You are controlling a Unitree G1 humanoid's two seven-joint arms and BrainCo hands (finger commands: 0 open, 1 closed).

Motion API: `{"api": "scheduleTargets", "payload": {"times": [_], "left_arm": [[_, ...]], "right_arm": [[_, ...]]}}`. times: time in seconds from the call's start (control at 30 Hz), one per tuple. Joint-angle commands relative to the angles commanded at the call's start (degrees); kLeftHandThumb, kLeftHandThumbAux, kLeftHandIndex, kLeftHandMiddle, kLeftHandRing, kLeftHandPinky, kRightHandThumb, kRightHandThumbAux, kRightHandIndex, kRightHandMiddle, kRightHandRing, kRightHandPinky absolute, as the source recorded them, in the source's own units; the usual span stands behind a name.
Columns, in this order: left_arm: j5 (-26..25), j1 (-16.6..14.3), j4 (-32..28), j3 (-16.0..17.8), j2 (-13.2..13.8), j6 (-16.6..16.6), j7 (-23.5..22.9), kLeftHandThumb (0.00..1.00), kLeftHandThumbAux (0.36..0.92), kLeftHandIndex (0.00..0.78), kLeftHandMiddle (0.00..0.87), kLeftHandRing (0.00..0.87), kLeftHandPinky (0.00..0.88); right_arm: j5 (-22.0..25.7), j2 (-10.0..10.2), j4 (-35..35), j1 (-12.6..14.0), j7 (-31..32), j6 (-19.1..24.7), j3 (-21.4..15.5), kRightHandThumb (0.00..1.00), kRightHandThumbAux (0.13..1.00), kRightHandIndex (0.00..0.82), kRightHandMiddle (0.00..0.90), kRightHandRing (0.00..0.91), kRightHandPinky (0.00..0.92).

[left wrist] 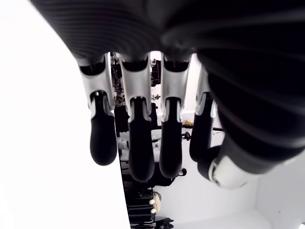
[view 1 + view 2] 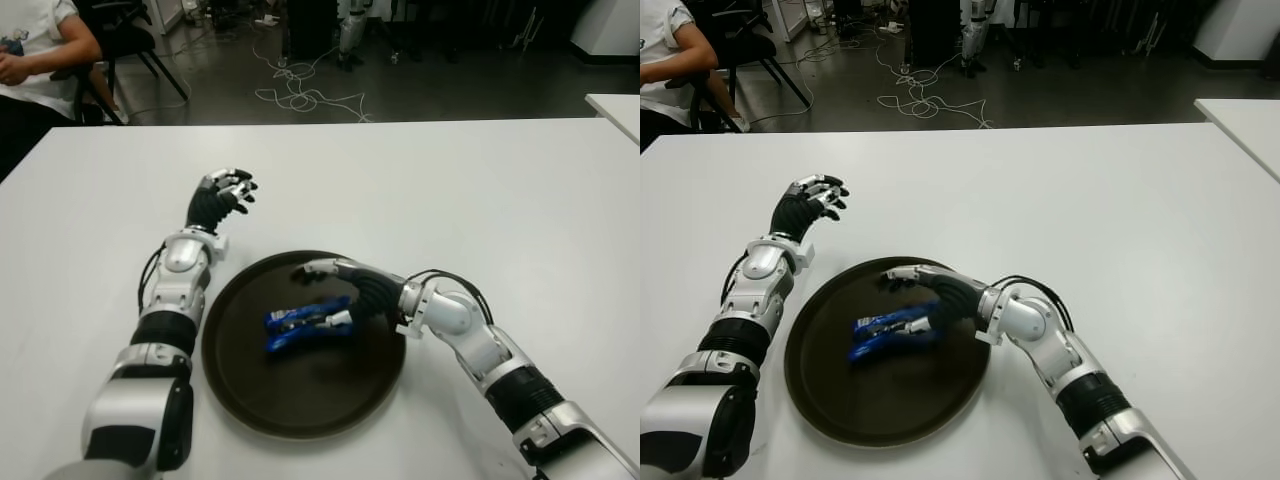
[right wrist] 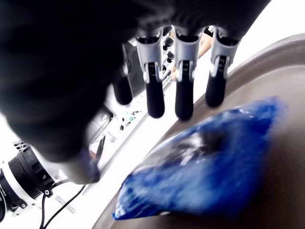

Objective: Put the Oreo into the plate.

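Note:
The Oreo (image 2: 303,326) is a blue packet lying flat near the middle of the round dark plate (image 2: 300,405). My right hand (image 2: 326,292) reaches over the plate from the right. Its fingers (image 3: 183,98) are stretched out just above and beside the packet, not curled round it, so the hand is open. The packet (image 3: 205,167) shows close under the palm in the right wrist view. My left hand (image 2: 226,192) is idle on the left, above the white table (image 2: 450,190) beyond the plate's left rim, fingers (image 1: 138,148) relaxed and holding nothing.
A person (image 2: 35,50) sits on a chair at the far left corner of the table. Cables (image 2: 300,95) lie on the floor beyond the far edge. The corner of a second white table (image 2: 615,105) shows at the far right.

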Motion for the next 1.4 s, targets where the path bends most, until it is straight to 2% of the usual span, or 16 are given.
{"api": "scheduleTargets", "payload": {"times": [0.17, 0.27, 0.73, 1.03, 1.17, 1.3, 1.37, 1.4], "left_arm": [[0.0, 0.1, -0.4, -0.1, 0.0, 0.5, 0.1, 0.833, 0.673, 0.419, 0.465, 0.498, 0.555], [0.0, 0.0, -0.5, -0.1, -0.1, 0.7, 0.1, 0.833, 0.672, 0.419, 0.466, 0.504, 0.555], [0.1, 0.1, -0.7, -0.2, 0.1, 0.8, -0.1, 0.833, 0.673, 0.419, 0.464, 0.49, 0.54], [0.0, 0.2, -0.7, -0.3, -0.1, 0.5, 0.1, 0.833, 0.672, 0.419, 0.465, 0.496, 0.539], [-0.2, 0.4, -0.9, -0.2, -0.2, 0.4, 0.0, 0.833, 0.672, 0.419, 0.466, 0.5, 0.55], [-0.4, 0.4, -1.0, 0.0, -0.4, 0.7, 0.1, 0.833, 0.672, 0.419, 0.466, 0.501, 0.545], [-0.4, 0.2, -0.7, 0.0, -0.3, 0.9, 0.1, 0.833, 0.672, 0.419, 0.465, 0.499, 0.543], [-0.3, 0.1, -0.5, 0.0, -0.2, 0.9, 0.1, 0.833, 0.672, 0.419, 0.465, 0.499, 0.544]], "right_arm": [[-1.1, -0.2, -0.3, 0.1, -0.4, 1.2, 0.3, 0.0, 0.471, 0.0, 0.0, 0.0, 0.035], [-2.0, -0.3, -0.2, 0.0, -0.7, 1.7, 0.4, 0.0, 0.412, 0.0, 0.0, 0.0, 0.033], [-2.5, 0.2, -0.2, 0.5, -1.7, 2.8, 0.3, 0.0, 0.331, 0.0, 0.0, 0.0, 0.003], [-3.0, -0.8, -1.0, -0.3, -2.3, 2.9, -0.5, 0.0, 0.317, 0.0, 0.0, 0.0, 0.003], [1.7, -2.4, -2.2, -3.5, 1.2, 5.2, -4.1, 0.0, 0.298, 0.0, 0.0, 0.0, 0.0], [5.3, -3.4, -2.5, -6.0, 0.2, 5.9, -9.4, 0.0, 0.281, 0.0, 0.0, 0.0, 0.0], [7.7, -3.7, 0.7, -7.6, -0.9, 4.2, -12.5, 0.0, 0.296, 0.0, 0.0, 0.0, 0.0], [9.5, -4.6, 3.0, -8.4, -1.1, 2.4, -14.7, 0.0, 0.302, 0.0, 0.0, 0.0, 0.0]]}}
